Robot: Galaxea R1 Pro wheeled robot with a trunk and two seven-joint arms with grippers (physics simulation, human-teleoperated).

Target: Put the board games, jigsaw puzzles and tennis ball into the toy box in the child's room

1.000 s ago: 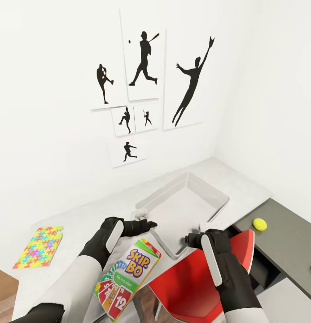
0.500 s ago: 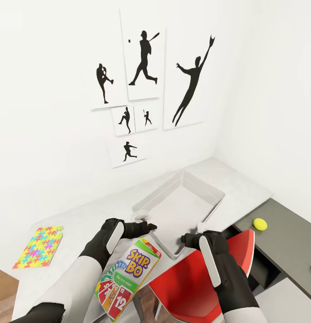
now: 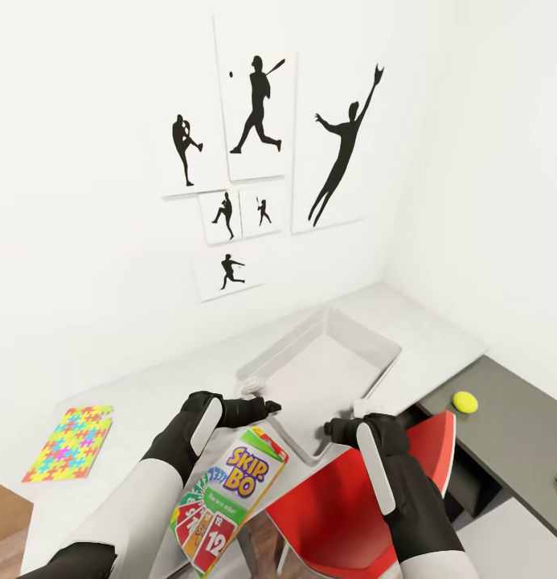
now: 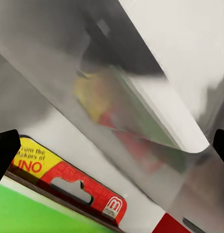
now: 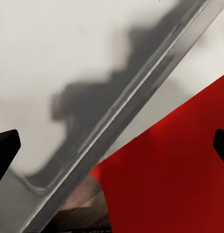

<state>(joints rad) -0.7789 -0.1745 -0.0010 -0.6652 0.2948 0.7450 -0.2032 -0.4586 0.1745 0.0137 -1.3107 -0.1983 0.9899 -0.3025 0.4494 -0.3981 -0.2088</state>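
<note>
Both grippers' fingers spread wide, holding nothing, at toy box [image 3: 322, 374] near rim. Skip-Bo box [image 3: 230, 498] at 7 o'clock of it; advisable: grip box edges squarely.

The toy box [image 3: 326, 374] — light grey, open-topped, nothing visible inside — sits angled on the pale table [image 3: 141, 402]; a Skip-Bo game box [image 3: 230, 503] lies just beside its near corner. One multicoloured jigsaw puzzle [image 3: 69, 442] lies flat toward the table's left end; the yellow-green tennis ball [image 3: 464, 401] rests on the lower dark unit.

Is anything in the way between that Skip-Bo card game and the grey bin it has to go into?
Nothing visible. The Skip-Bo box lies just short of the toy box; only the bin's low near wall must be cleared.
</note>
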